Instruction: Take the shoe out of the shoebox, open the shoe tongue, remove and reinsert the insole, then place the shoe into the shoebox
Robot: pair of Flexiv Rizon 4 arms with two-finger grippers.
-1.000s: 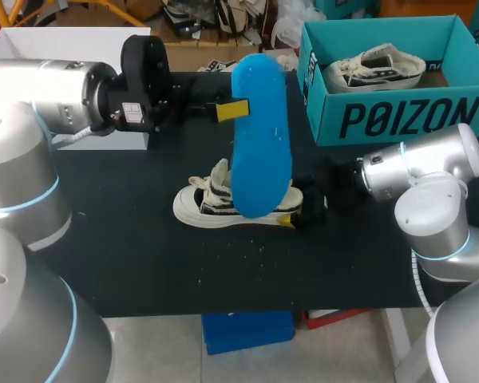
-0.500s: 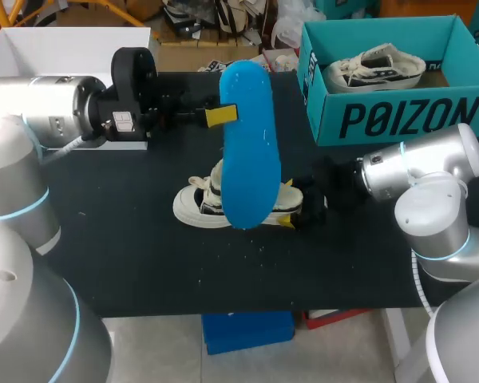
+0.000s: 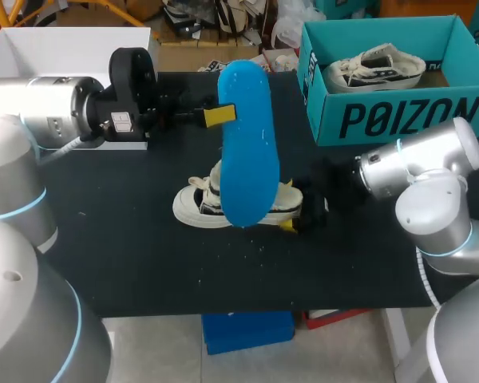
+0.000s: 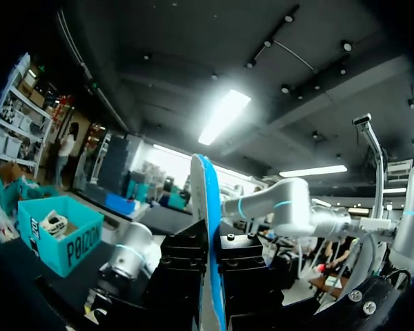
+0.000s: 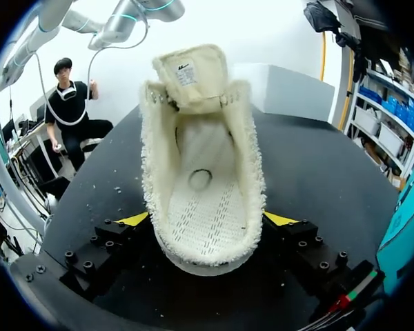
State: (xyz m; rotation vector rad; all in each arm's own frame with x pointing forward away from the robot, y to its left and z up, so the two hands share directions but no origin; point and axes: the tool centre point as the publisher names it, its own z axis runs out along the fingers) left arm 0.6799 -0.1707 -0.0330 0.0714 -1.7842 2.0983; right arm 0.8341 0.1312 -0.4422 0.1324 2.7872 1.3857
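Observation:
A blue insole (image 3: 246, 144) hangs upright above the table, and my left gripper (image 3: 215, 116) is shut on its upper part. In the left wrist view the insole (image 4: 208, 227) shows edge-on between the black fingers. Under it a white low shoe (image 3: 201, 206) lies on the black table, toe to the left. My right gripper (image 3: 294, 209) is at its heel. In the right wrist view the shoe (image 5: 201, 186) is seen from behind with its tongue folded up and its inside bare. My right gripper (image 5: 207, 219) is open, a yellow tip close beside each side of the heel.
The teal shoebox (image 3: 399, 120) stands at the back right with a second white shoe (image 3: 375, 68) inside. A white box (image 3: 64, 40) sits at the back left. The front of the black table (image 3: 144, 263) is bare.
My left arm drew back to the left, shifting the insole a little leftward. The right gripper's fingers spread slightly wider at the heel and its arm shifted a bit.

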